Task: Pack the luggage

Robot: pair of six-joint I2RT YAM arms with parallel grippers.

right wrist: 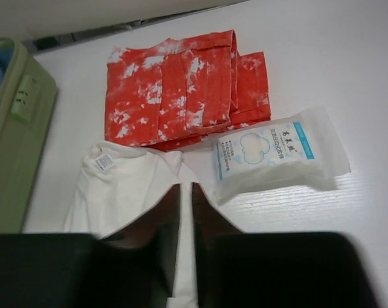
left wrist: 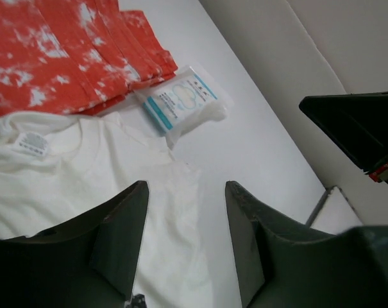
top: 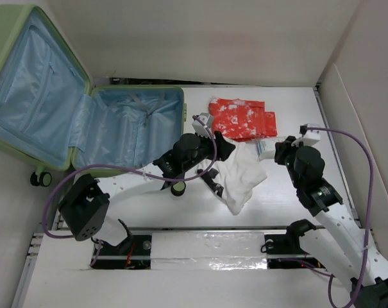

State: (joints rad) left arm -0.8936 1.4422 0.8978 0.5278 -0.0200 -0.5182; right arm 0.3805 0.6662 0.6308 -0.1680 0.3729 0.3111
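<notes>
Two halves of the luggage (top: 129, 128) lie open at the far left of the table (top: 296, 106). The pale green shell is hard and ribbed, and its lid leans back against the wall. Both halves are lined with soft, wrinkled light blue fabric, and small black wheels (top: 40, 178) show at the near corner.

To the right of the luggage lies a folded cloth (top: 242, 119), red with blotchy white marks, its layers stacked in neat rectangular steps. Just nearer lies a white T-shirt (top: 242, 173), limp and creased, with a small label at the collar. Its collar end touches the red cloth's near edge. A soft, puffy plastic packet (right wrist: 277, 154), white with a blue printed panel, sits beside the red cloth's right corner.

The left end effector (left wrist: 184, 244) hovers over the T-shirt. Its two dark, flat fingers (left wrist: 117, 244) stand well apart with nothing between them.

The right end effector (right wrist: 185, 218) is high over the T-shirt's right edge, near the packet. Its dark fingers (right wrist: 161, 224) are drawn almost together, leaving only a thin pale slit. They do not pinch the fabric but merely sit above it. A purple cable (top: 367, 167) loops along the right arm.
</notes>
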